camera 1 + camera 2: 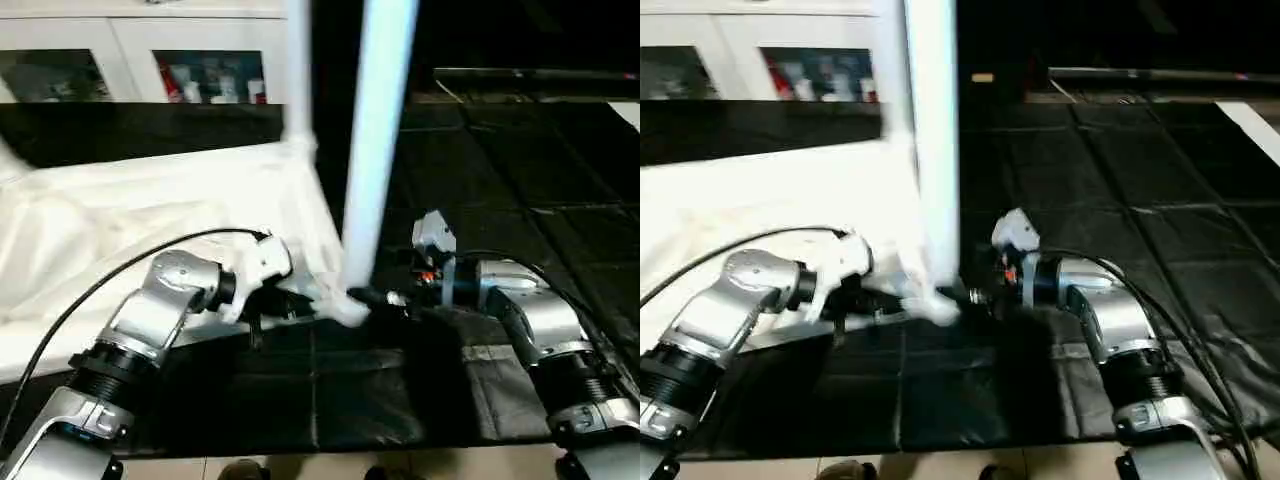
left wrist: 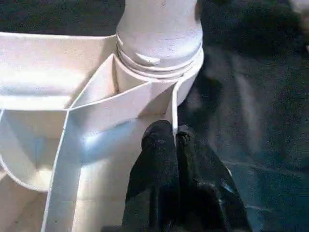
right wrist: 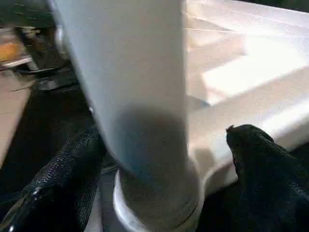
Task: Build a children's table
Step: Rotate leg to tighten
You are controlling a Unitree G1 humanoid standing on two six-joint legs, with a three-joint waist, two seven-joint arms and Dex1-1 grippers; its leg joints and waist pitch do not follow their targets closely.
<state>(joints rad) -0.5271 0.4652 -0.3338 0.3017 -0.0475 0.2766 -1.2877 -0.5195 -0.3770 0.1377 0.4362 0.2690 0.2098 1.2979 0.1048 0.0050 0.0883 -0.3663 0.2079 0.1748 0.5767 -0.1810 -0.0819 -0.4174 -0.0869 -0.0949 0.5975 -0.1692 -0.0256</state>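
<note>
From the head views, the tabletop (image 1: 150, 220) lies upside down on the dark floor mat (image 1: 520, 180), with three legs standing: one (image 1: 375, 150) in the near corner socket, another (image 1: 297, 70) behind, a third at the far left. By this showing, one leg remains.

At the left wrist, the left tool (image 2: 169, 159) is closed on a rib beside the socket (image 2: 159, 72).

At the right wrist, the right tool (image 3: 159, 159) stands open around the near leg's base.

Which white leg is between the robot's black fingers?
The near leg, standing in the corner socket closest to the robot. The right gripper has one finger on each side of its base. The far legs stand at the back corners, away from both grippers.
</note>
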